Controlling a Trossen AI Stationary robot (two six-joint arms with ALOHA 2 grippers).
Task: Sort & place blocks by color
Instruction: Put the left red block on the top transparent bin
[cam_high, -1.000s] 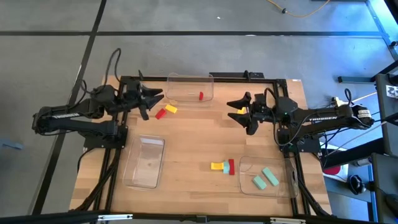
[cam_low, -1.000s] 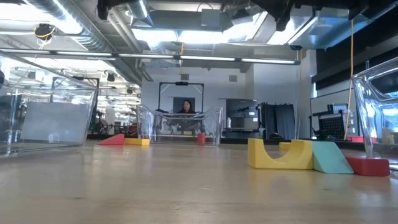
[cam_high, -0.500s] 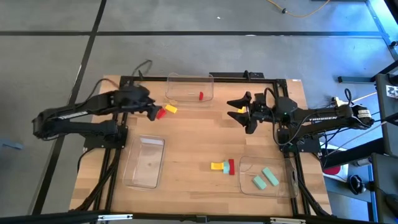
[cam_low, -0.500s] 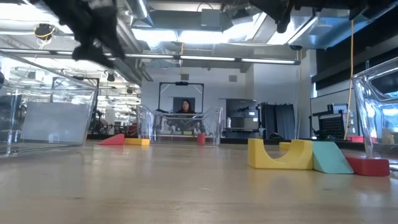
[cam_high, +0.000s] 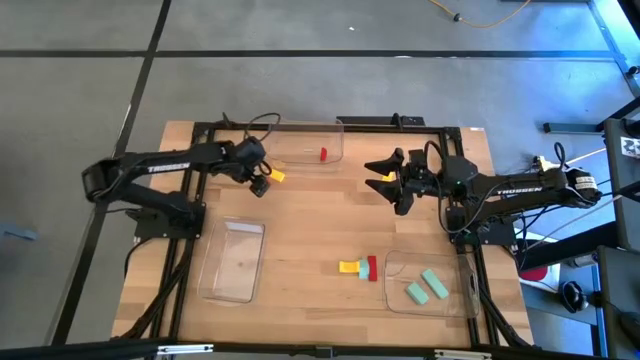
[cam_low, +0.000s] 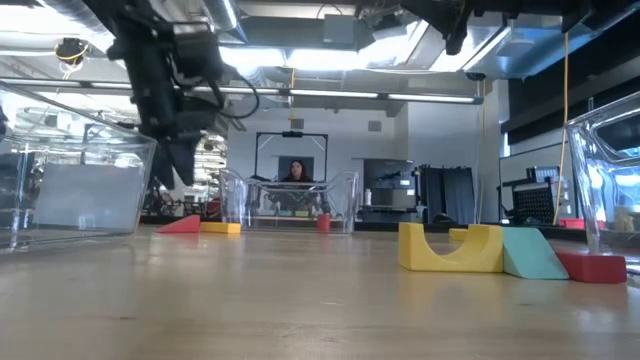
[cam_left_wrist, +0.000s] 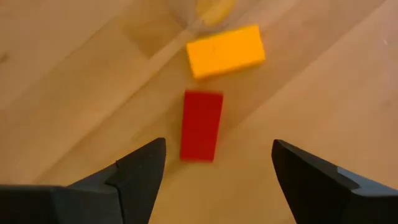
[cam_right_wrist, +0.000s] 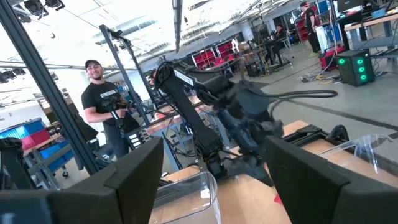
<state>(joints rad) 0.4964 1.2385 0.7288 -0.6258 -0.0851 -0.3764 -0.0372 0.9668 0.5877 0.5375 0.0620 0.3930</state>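
A red block (cam_left_wrist: 201, 124) lies flat on the table beside a yellow block (cam_left_wrist: 225, 51), just in front of the far clear tray (cam_high: 305, 128). My left gripper (cam_left_wrist: 217, 171) hangs open above the red block, pointing steeply down, one finger on either side and clear of it; in the low view my left gripper (cam_low: 182, 160) stands over the red block (cam_low: 181, 225). My right gripper (cam_high: 384, 180) is open, raised and level at the table's right, with nothing in it. Another red block (cam_high: 322, 153) lies in the far tray.
Two teal blocks (cam_high: 426, 284) lie in the near right tray (cam_high: 392, 300). A yellow arch (cam_high: 349, 266), a red block (cam_high: 372, 267) and a teal wedge (cam_low: 531, 254) sit beside it. A clear tray (cam_high: 232, 262) stands near left. A person (cam_right_wrist: 102, 102) stands beyond the table.
My left gripper has come down, tipping from about level to steeply downward, and now hangs over the red block. The blocks have stayed where they were.
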